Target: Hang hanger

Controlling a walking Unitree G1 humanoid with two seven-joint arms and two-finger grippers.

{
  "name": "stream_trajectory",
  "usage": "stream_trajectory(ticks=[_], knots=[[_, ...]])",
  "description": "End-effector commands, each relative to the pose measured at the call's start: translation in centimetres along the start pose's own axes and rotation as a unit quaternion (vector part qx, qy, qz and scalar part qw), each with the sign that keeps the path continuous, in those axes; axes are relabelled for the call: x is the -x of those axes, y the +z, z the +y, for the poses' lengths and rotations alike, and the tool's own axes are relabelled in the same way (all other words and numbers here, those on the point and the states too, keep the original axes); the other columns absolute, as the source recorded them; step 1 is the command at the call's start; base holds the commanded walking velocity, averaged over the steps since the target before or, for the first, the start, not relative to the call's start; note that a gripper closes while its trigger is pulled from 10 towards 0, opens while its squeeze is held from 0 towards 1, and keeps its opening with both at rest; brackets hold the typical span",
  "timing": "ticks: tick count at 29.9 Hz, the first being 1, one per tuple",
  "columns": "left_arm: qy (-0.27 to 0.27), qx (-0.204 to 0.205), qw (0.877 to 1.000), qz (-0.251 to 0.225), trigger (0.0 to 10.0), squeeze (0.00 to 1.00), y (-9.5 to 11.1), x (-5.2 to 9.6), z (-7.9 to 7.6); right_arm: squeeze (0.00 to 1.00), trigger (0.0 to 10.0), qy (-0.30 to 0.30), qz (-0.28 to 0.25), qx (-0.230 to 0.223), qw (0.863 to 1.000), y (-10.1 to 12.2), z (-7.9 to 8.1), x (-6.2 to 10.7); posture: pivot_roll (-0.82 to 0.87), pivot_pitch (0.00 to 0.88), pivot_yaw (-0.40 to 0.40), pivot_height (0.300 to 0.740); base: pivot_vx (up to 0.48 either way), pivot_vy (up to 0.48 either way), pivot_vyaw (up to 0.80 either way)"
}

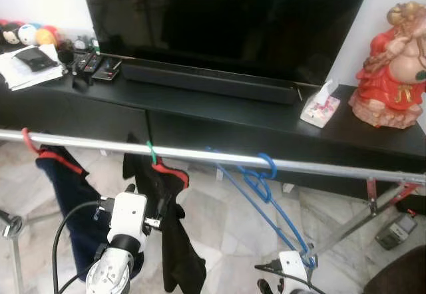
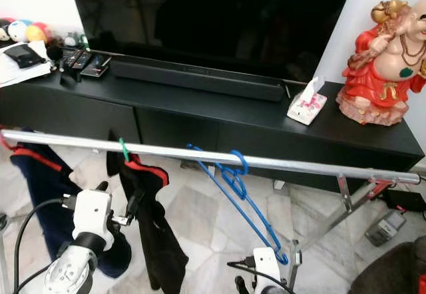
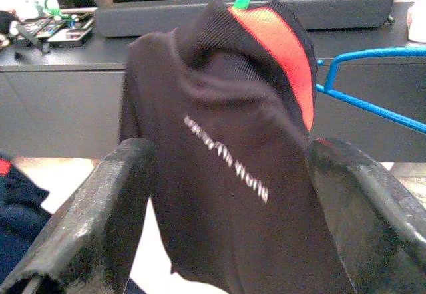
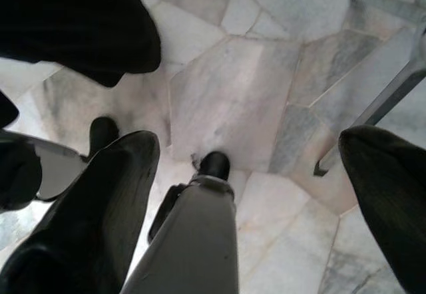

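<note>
A silver rail (image 1: 200, 153) runs across in front of me. An empty blue hanger (image 1: 266, 174) is hooked on it right of centre and slants down to the right. A green hanger hook (image 1: 152, 151) carries a black garment with a red collar (image 1: 174, 241). A red hanger (image 1: 28, 141) at the far left holds a navy garment (image 1: 66, 194). My left gripper (image 3: 229, 154) is open and faces the black garment (image 3: 219, 174) at close range. My right gripper (image 4: 253, 147) is open, held low and pointing at the marble floor, just below the blue hanger's lower end (image 1: 307, 259).
Behind the rail stands a black TV cabinet (image 1: 219, 118) with a TV (image 1: 226, 21), a soundbar (image 1: 206, 81), a tissue box (image 1: 321, 104), a red statue (image 1: 393, 68), remotes (image 1: 96, 66) and papers (image 1: 26, 68). The rack's crossed legs (image 1: 373, 207) stand at the right.
</note>
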State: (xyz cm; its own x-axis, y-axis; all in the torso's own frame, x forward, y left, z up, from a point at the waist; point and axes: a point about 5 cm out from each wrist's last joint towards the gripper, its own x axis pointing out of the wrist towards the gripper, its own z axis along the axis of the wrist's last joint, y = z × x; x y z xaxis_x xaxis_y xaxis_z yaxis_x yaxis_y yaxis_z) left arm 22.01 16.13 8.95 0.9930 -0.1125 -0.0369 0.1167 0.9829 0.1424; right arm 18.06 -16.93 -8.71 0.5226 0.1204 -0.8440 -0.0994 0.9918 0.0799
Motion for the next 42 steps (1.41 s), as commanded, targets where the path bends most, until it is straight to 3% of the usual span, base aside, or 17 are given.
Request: stream_trajectory(ticks=[1, 33, 39, 42], knots=[[-0.003, 0.004, 1.0, 0.0, 10.0, 0.0, 0.1, 0.1, 0.0, 0.0, 10.0, -0.003, 0.001, -0.005, 1.0, -0.1, -0.1, 0.0, 0.07, 0.0, -0.068, 0.74, -0.304, 0.0, 0.0], [0.001, 0.006, 1.0, 0.005, 10.0, 0.0, -0.2, -0.2, 0.2, 0.0, 10.0, -0.004, 0.001, -0.005, 1.0, -0.1, -0.2, 0.0, 0.07, 0.0, -0.073, 0.74, -0.304, 0.0, 0.0], [0.03, 0.043, 0.997, 0.058, 10.0, 0.0, -2.0, -0.8, 1.1, 0.0, 10.0, -0.004, 0.001, -0.005, 1.0, -0.1, -0.2, 0.0, 0.07, 0.0, -0.073, 0.74, 0.0, 0.0, 0.0], [0.044, 0.09, 0.986, 0.13, 10.0, 0.0, -5.3, -1.1, 1.8, 0.0, 10.0, -0.003, 0.002, -0.004, 1.0, -0.1, -0.2, 0.0, 0.07, 0.0, -0.077, 0.74, 0.0, 0.0, 0.0]])
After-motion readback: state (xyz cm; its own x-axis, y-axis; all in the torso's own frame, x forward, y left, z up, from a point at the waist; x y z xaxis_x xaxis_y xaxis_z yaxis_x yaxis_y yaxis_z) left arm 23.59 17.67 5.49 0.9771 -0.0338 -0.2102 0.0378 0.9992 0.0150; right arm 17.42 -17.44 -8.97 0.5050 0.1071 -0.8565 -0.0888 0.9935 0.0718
